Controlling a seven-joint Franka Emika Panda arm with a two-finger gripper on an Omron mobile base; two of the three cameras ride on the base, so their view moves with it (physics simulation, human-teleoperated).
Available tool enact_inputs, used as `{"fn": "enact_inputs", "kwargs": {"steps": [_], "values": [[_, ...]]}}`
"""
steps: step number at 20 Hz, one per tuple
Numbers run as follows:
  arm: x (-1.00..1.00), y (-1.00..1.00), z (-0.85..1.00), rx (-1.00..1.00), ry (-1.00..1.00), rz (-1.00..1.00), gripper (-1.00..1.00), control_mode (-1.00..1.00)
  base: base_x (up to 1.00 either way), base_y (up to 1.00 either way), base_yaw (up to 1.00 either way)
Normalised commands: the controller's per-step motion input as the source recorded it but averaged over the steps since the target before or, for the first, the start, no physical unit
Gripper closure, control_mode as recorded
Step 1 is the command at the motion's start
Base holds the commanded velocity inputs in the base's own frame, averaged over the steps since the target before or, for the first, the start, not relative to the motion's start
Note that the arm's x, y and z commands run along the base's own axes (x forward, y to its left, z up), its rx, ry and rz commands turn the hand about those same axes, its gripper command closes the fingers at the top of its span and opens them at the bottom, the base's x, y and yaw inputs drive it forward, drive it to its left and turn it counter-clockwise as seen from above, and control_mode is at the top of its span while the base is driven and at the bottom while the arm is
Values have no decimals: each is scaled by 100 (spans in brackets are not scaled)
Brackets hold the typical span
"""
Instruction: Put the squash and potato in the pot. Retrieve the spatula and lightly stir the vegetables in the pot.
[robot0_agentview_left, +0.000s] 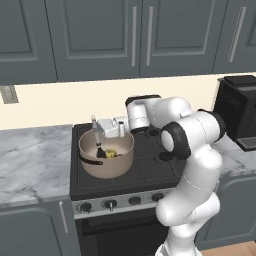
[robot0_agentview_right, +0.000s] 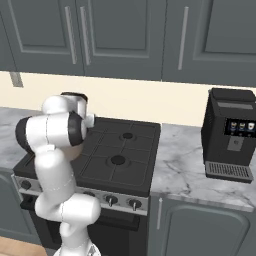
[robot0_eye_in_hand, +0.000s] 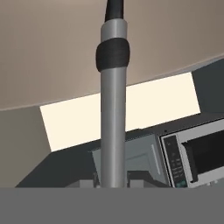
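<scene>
On the stove's front left burner stands the beige pot (robot0_agentview_left: 106, 165) with its dark side handle. The squash (robot0_agentview_left: 111, 153) lies yellow on the pot's floor. I cannot pick out the potato beside it. The spatula (robot0_agentview_left: 96, 131) stands nearly upright in the pot, its dark blade (robot0_agentview_left: 100, 152) down by the squash. My gripper (robot0_agentview_left: 98, 129) is above the pot's far left rim, shut on the spatula's grey handle. In the hand view the spatula handle (robot0_eye_in_hand: 113, 113) runs up from between the fingertips toward the pot wall (robot0_eye_in_hand: 48, 52). In the right base view my arm hides the pot.
The black stove (robot0_agentview_right: 120, 155) has knobs along its front edge. A black coffee machine (robot0_agentview_right: 232, 134) stands on the marble counter (robot0_agentview_left: 30, 160) to the right. Grey wall cabinets (robot0_agentview_left: 100, 35) hang above. A microwave (robot0_eye_in_hand: 197, 153) shows in the hand view.
</scene>
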Motion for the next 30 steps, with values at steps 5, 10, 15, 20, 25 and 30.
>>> {"fn": "enact_inputs", "kwargs": {"steps": [5, 10, 15, 20, 25, 30], "values": [[3, -39, 0, -13, 0, 0, 100, -100, 0, 0, 0], [17, -24, 0, -11, 0, 0, 100, -100, 0, 0, 0], [27, -9, 1, -2, 0, 0, 100, -100, 0, 0, 0], [27, 0, 0, 0, -10, 1, 100, -100, 0, 0, 0], [28, 0, 0, 0, -16, 1, 100, -100, 0, 0, 0], [26, 1, 0, 0, -26, 3, 100, -100, 0, 0, 0]]}}
